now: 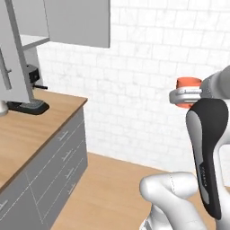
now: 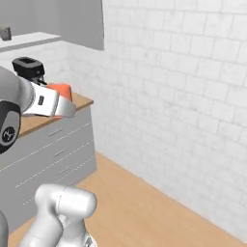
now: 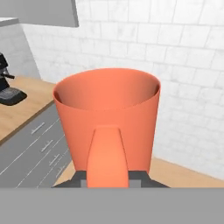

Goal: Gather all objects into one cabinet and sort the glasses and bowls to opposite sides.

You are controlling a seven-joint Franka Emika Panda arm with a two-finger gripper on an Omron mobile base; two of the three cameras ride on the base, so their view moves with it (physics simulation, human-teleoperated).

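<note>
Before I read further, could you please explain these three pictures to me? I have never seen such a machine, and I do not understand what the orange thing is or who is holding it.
It is a white robot arm on a base that can drive, in a computer-drawn kitchen. Two pictures come from cameras on the base, behind the arm to its left and to its right, so they show the same scene from two sides. The third comes from a camera on the hand, looking along the claw.

The orange thing is a salmon-red glass. The claw is shut on it and holds it upright in the air, above the wooden floor and in front of a white brick wall.

To the side is a wooden counter with grey drawers. A black coffee machine stands on it. Above the counter hangs a grey cabinet.
</note>
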